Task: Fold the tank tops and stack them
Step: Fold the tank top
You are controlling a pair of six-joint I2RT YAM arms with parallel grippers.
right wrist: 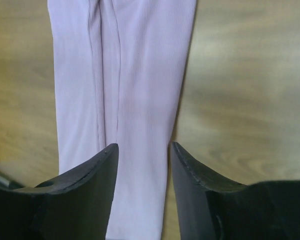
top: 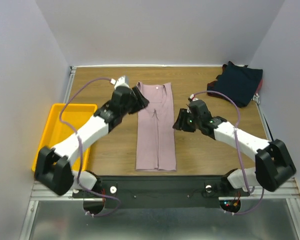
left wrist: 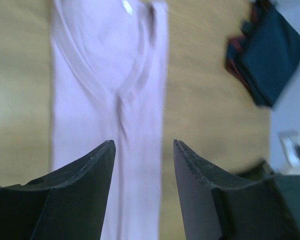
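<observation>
A dusty pink tank top [top: 156,127] lies on the wooden table, folded lengthwise into a long narrow strip, its neck at the far end. It also shows in the left wrist view [left wrist: 110,90] and the right wrist view [right wrist: 122,85]. My left gripper [top: 141,101] is open and empty, above the strip's top left corner. My right gripper [top: 179,121] is open and empty, beside the strip's right edge at mid length. A heap of dark navy tank tops [top: 237,82] with a maroon edge lies at the far right corner, also seen in the left wrist view [left wrist: 267,55].
A yellow plastic tray [top: 57,127] sits at the left side of the table, partly under my left arm. White walls close in the table on the left, back and right. The black base rail [top: 160,187] runs along the near edge.
</observation>
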